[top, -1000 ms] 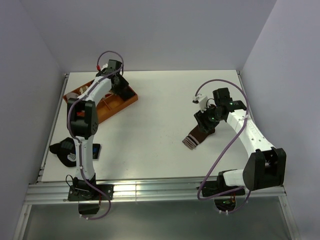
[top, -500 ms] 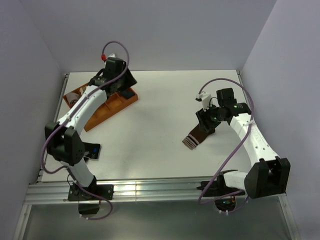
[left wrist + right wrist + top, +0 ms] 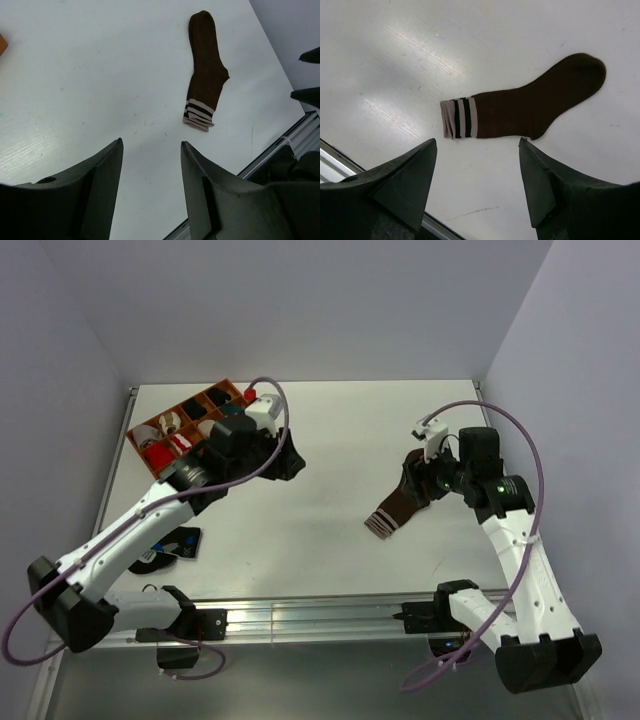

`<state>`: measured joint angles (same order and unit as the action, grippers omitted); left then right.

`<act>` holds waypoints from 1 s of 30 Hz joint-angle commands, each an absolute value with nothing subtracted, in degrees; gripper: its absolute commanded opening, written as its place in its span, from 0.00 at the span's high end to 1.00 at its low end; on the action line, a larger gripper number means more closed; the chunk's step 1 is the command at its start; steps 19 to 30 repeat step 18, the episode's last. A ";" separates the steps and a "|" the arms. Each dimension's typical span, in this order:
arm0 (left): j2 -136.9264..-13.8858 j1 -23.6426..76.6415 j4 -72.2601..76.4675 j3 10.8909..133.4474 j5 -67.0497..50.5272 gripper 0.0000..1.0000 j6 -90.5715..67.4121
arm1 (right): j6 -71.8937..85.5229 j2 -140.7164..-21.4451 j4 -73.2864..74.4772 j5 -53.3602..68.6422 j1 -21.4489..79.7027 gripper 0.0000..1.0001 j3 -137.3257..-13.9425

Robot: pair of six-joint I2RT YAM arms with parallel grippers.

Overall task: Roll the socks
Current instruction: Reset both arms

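Right pincer [image 3: 477, 141], released and empty, hovers above the brown sock [image 3: 520, 112] lying flat on the white table [image 3: 380, 50], while left pincer [image 3: 152, 142] hangs released, holding nothing.

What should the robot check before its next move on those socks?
1. Brown sock lies flat and uncovered on the table: ok.
2. Right gripper is open and empty, above the brown sock: ok.
3. Left gripper is open and empty, over bare table: ok.
4. Navy sock is laid with the brown sock: not ok. It lies apart, near the left front edge.
5. Navy sock is flat and free to pick: cannot tell, as the left arm partly hides it.
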<state>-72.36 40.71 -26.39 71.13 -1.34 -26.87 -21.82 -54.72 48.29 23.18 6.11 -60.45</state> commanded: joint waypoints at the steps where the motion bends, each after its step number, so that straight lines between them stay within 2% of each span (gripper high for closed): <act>1: -66.45 40.69 -17.94 65.84 -4.30 0.45 -20.92 | -18.81 -50.63 44.65 22.94 5.63 0.25 -60.29; 14: -66.36 40.69 -16.70 62.84 -7.12 0.46 -19.07 | -13.89 -48.08 38.24 22.23 5.63 0.23 -55.11; 30: -66.27 40.69 -17.14 62.49 -6.59 0.45 -18.55 | -13.36 -48.08 37.62 22.85 5.71 0.21 -54.58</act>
